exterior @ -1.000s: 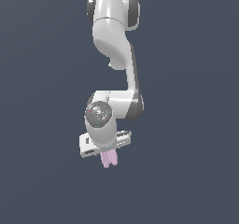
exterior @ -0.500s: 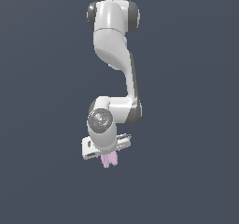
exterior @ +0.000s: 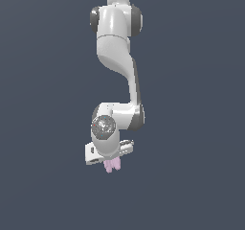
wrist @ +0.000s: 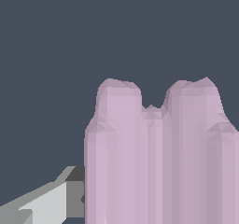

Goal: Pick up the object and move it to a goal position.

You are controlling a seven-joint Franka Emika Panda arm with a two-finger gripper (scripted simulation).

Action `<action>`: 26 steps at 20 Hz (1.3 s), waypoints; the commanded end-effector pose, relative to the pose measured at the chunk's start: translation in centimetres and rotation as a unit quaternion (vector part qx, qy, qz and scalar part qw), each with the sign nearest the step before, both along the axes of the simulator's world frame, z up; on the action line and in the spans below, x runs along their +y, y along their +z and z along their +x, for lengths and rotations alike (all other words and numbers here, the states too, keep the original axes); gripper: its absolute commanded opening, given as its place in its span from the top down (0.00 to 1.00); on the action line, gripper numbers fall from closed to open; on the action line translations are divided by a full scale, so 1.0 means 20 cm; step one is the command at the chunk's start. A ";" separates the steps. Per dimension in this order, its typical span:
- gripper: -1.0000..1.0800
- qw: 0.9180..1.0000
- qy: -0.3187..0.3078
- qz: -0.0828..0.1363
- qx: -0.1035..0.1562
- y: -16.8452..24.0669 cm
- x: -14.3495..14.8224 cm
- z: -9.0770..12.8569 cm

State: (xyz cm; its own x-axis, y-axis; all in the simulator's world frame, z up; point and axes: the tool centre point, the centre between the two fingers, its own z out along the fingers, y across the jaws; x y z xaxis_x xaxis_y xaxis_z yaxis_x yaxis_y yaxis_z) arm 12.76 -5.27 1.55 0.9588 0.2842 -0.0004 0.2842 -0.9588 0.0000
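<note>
The object is a small pale pink ridged block (exterior: 112, 165) with two lobes and a groove between them. It sticks out below my gripper (exterior: 112, 162) in the exterior view, not yet lifted, against the plain dark grey background. In the wrist view the pink block (wrist: 158, 157) fills much of the picture, close to the camera, with one grey and white finger (wrist: 51, 202) at its side. The other finger is hidden behind the block. My gripper is open around the block.
The white arm (exterior: 117, 47) reaches down from above in the exterior view, with the wrist (exterior: 112, 128) bent over the gripper. Nothing but flat dark grey shows around it; no table or goal marker shows.
The arm has moved a little to the exterior view's right and slightly down, over the pink block. The block is not gripped yet.
</note>
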 end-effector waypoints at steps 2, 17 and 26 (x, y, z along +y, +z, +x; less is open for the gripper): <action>1.00 1.000 0.000 0.000 0.000 0.00 0.00 0.00; 1.00 1.000 0.000 0.000 0.000 0.01 0.01 -0.03; 1.00 1.000 0.000 0.000 0.000 0.03 0.05 -0.14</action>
